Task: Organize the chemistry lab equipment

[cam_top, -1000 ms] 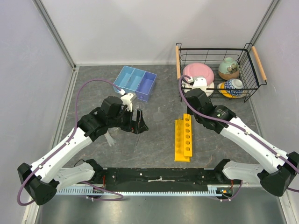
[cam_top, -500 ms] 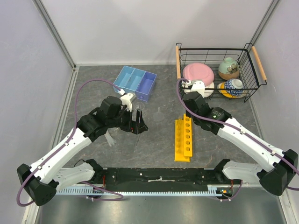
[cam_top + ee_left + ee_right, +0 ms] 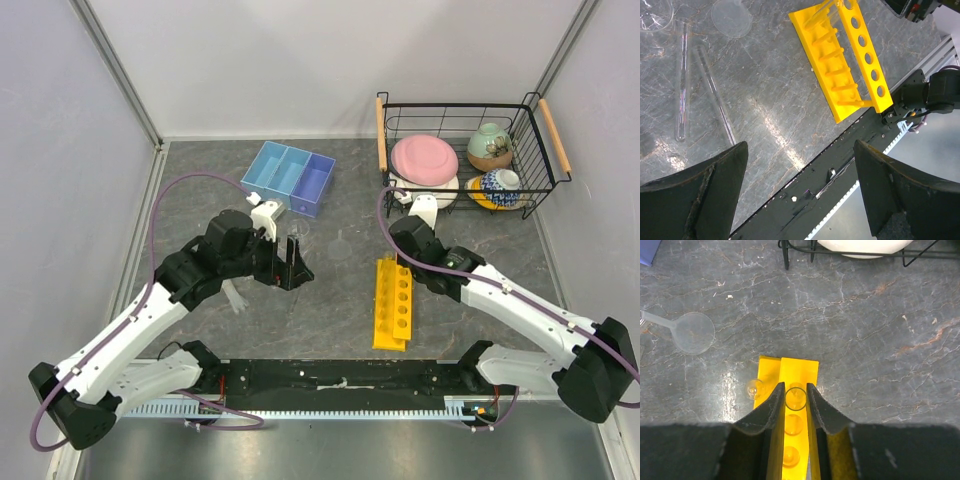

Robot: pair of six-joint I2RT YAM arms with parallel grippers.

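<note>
Mid-table: right gripper (image 3: 795,392) clamped on upright test tube (image 3: 795,400) over yellow rack (image 3: 393,302) far hole, lined up for seating; left gripper (image 3: 800,150), jaws wide apart, hovers above two loose tubes (image 3: 681,90) lying left of rack.

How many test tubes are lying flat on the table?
2: one test tube beside a second test tube, on the table left of the yellow rack; more may be hidden.

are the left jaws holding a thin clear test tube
No, the left jaws stand wide apart with nothing between them; two thin clear test tubes lie flat on the grey table.
</note>
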